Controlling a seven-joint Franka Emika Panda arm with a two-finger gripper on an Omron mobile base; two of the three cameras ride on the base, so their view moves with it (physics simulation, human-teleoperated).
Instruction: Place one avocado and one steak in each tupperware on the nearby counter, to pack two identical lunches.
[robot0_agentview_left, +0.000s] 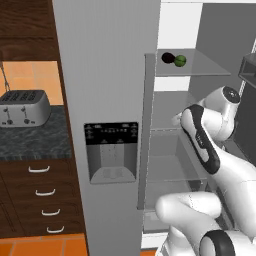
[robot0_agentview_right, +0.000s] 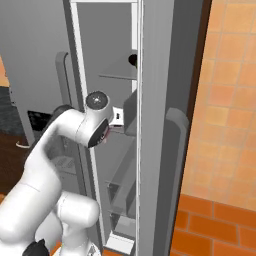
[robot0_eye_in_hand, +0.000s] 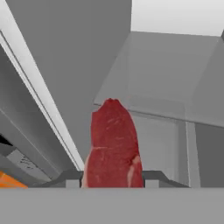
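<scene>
The claw (robot0_eye_in_hand: 113, 178) is clamped shut on a raw red steak (robot0_eye_in_hand: 113, 144), which stands up between its two dark tips in the hand view. The hand is inside the open fridge, with a clear glass shelf (robot0_eye_in_hand: 170, 83) ahead of it and pale walls around. On a higher shelf sit a green avocado (robot0_agentview_left: 180, 60) and a dark one (robot0_agentview_left: 168, 58) just beside it, touching or nearly so. By my reckoning this is the fetching step: the steak is in hand and must next be drawn out past the fridge door (robot0_agentview_left: 105, 125) and carried to the containers. To the left, the dark speckled counter (robot0_agentview_left: 30, 142) holds a silver toaster (robot0_agentview_left: 23, 107) above drawers, with orange tile behind.
</scene>
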